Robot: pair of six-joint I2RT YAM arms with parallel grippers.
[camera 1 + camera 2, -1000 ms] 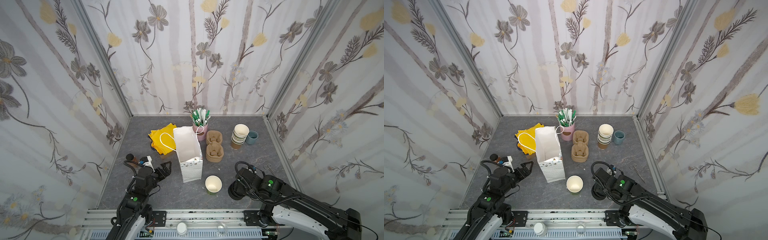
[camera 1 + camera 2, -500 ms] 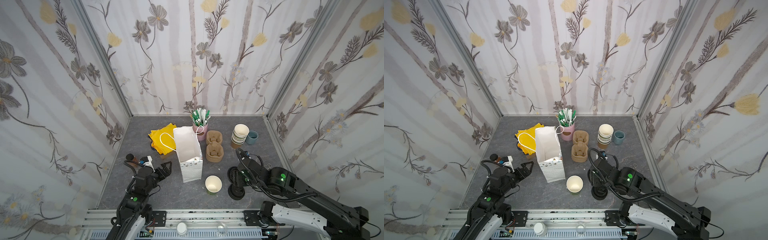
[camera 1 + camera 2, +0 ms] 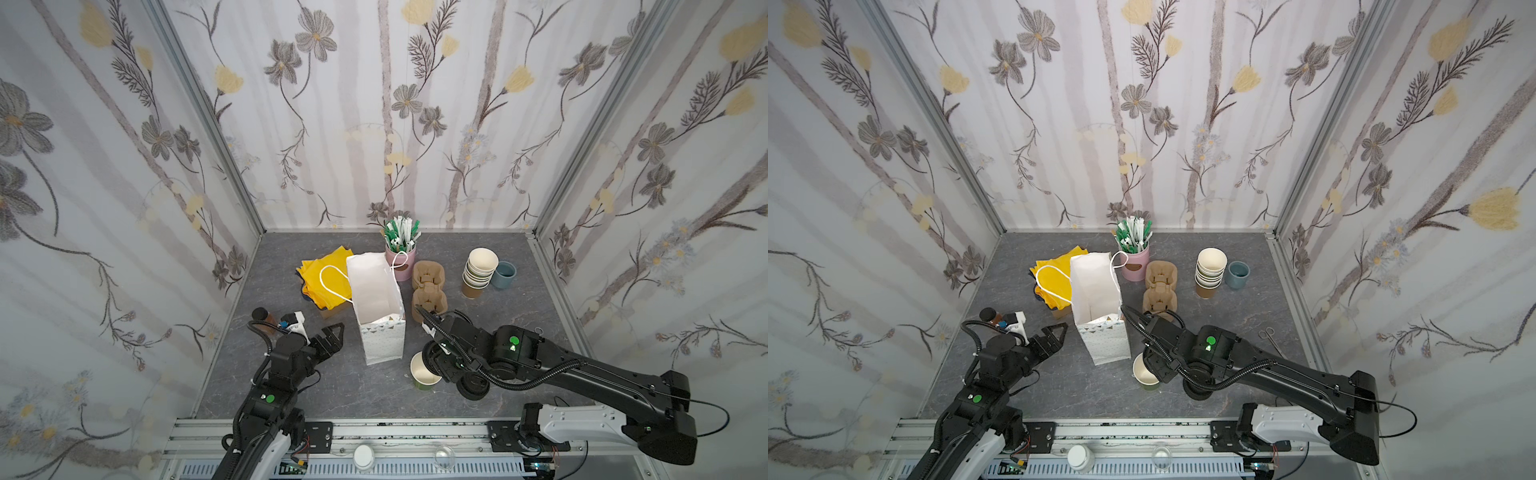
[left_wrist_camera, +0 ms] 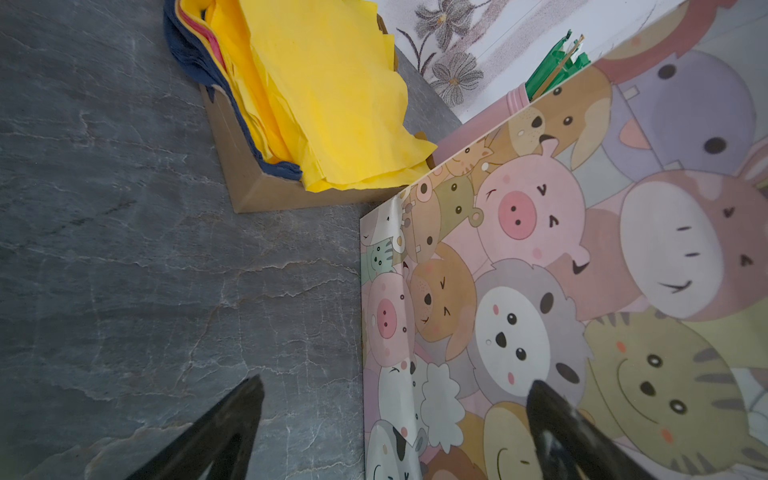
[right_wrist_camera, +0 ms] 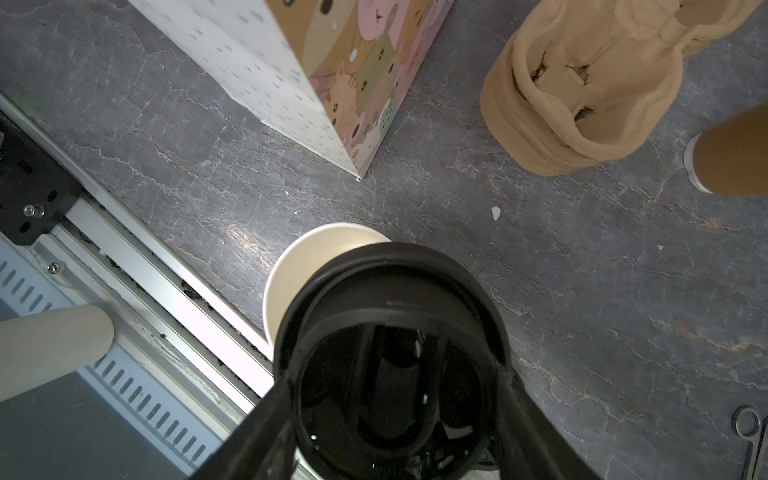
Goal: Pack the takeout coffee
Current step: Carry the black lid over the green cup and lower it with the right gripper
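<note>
hovering over the lidless coffee cup [image 3: 422,370] near the counter's [image 3: 340,395] front edge, in a top view, is the right claw [image 3: 439,360]. left wrist: left claw [image 4: 397,384] gapes empty beside the bag [image 4: 561,270]. right wrist: right claw pinches a black lid [image 5: 390,332] off-centre; i'd square it, press evenly.

No words, labels, brands or numbers can be read anywhere.

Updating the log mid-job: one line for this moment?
right gripper: lid held, partly over open cup | left gripper: open by bag
</note>
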